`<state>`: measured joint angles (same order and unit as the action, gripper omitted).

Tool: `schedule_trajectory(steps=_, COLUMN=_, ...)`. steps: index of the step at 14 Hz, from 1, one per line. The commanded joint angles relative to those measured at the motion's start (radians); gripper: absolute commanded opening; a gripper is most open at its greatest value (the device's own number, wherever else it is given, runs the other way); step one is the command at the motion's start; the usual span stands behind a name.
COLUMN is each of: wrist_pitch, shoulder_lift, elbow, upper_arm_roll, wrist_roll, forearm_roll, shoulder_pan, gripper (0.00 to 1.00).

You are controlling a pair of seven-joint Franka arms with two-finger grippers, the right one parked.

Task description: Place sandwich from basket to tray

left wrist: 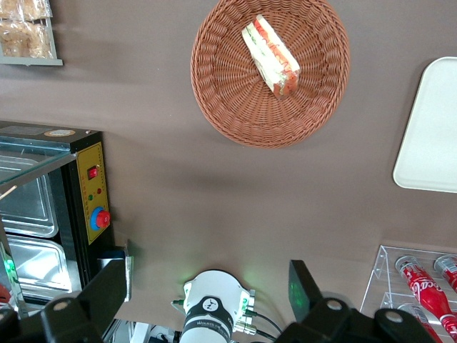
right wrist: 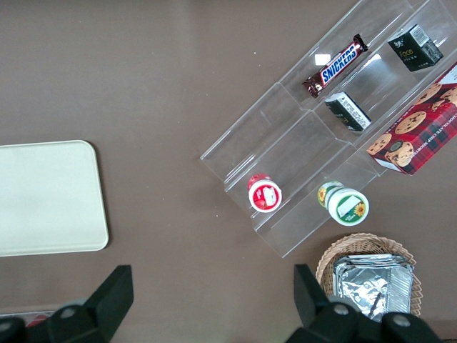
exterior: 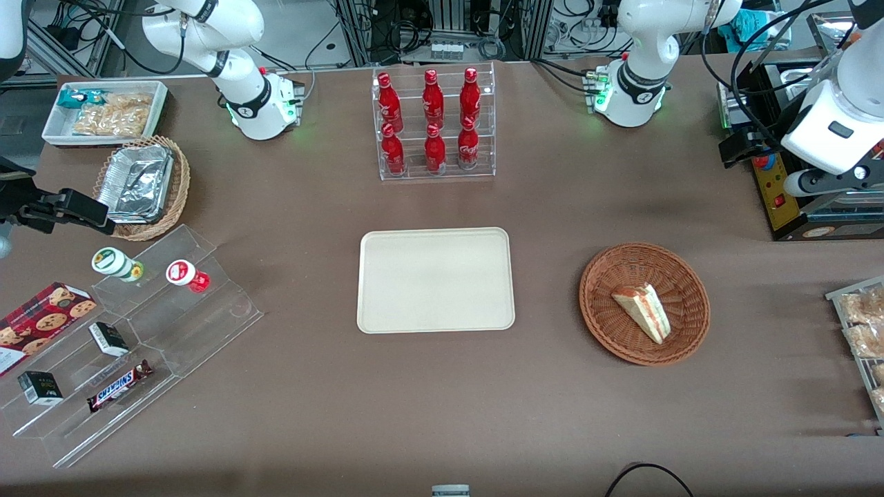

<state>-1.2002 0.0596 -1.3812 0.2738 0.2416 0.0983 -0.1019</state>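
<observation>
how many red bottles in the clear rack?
6 red bottles in the clear acrylic rack: three on the upper tier, three on the lower tier nearer the front camera. None look hidden.

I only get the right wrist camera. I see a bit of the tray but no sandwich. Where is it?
Observer: The sandwich lies in the round basket, beside the tray, toward the working arm's end of the table.
Operator: Is the gripper grabbing it?
Observer: No. The gripper hangs open and empty above the table, farther from the front camera than the basket.
Operator: Is there stuff on the part of the tray I can't see?
Observer: No, the whole tray is bare.
</observation>
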Motion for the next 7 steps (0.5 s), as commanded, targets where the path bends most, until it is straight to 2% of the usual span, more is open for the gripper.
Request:
schedule_trajectory(steps=1, wrist_pitch=0.018, shoulder_lift=-0.006, elbow=-0.007, upper_arm_roll=0.007, wrist_roll=-0.004, forearm_roll=0.012, shoulder_pan=-0.010, gripper=1.00)
schedule_trajectory(steps=5, wrist_pitch=0.018, shoulder_lift=0.022, elbow=-0.015, upper_arm_roll=0.002, wrist_roll=0.016, forearm_roll=0.017, shoulder_pan=-0.012, gripper=1.00)
schedule_trajectory(steps=7, wrist_pitch=0.007, shoulder_lift=0.070, elbow=-0.035, upper_arm_roll=-0.025, wrist_roll=0.112, forearm_roll=0.017, shoulder_pan=-0.009, gripper=1.00)
